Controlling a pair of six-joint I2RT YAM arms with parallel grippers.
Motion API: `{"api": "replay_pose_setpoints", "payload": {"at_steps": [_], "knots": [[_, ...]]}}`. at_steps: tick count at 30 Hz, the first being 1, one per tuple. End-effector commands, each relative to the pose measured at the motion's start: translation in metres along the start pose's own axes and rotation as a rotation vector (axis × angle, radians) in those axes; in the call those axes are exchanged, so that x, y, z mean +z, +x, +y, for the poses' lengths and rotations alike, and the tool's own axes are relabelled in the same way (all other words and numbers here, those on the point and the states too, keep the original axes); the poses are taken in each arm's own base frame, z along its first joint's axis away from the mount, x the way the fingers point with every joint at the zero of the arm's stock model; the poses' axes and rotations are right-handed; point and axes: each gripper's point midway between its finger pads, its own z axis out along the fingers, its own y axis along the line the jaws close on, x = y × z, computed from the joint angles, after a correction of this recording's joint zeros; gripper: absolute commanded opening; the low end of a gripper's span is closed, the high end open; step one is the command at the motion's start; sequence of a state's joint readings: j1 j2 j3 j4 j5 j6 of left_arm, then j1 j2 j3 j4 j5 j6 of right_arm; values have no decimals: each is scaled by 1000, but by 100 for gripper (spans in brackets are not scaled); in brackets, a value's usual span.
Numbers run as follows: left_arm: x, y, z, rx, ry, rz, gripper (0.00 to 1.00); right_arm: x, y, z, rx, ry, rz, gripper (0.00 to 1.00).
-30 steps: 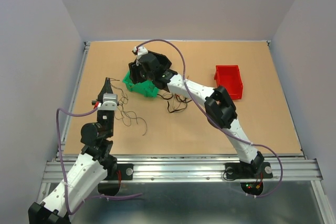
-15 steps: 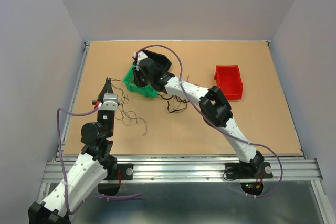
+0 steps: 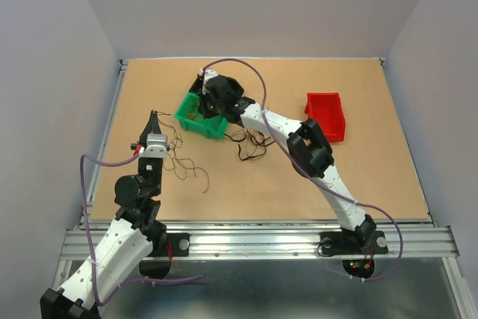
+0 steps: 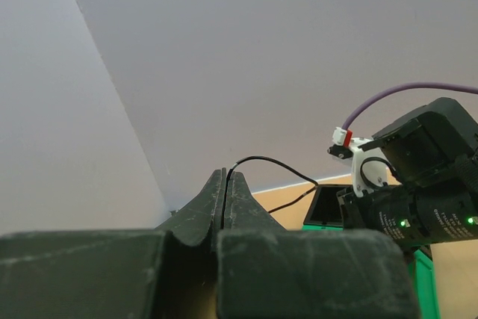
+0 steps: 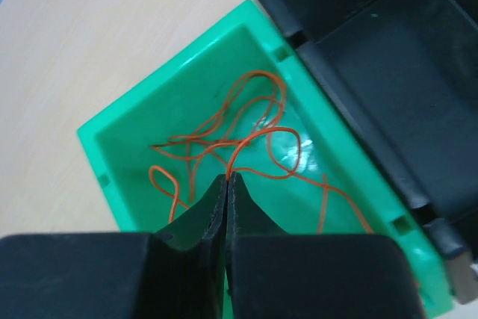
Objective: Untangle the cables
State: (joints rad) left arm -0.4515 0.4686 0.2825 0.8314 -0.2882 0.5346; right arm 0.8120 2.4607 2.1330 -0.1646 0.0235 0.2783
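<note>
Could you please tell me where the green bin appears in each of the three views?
Top view: green bin left of centre, toward the back.
Left wrist view: lower right corner, partly hidden.
Right wrist view: fills the centre, orange wires inside.
Shared landmark: the right hand, shut on an orange wire.

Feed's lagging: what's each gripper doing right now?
Left gripper: closed, pinching a black cable.
Right gripper: closed on an orange cable over the green bin.
</note>
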Motion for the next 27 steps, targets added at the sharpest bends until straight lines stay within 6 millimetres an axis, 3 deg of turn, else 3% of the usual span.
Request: {"api": "replay_pose_setpoints", "payload": {"at_steps": [1, 11, 15, 21, 27], "knots": [[3, -25, 11, -28, -35, -75, 0, -18, -36, -1, 23, -48, -43, 1], [3, -24, 9, -32, -26, -76, 0, 1, 25, -35, -92, -23, 117, 1], [3, -24, 9, -30, -24, -76, 0, 4, 36, -38, -194, 9, 139, 8], [3, -23, 7, -29, -15, -77, 0, -3, 30, -26, -343, 66, 121, 15], [0, -26, 0, -40, 23, -104, 0, -36, -23, -10, -327, 62, 25, 24]]}}
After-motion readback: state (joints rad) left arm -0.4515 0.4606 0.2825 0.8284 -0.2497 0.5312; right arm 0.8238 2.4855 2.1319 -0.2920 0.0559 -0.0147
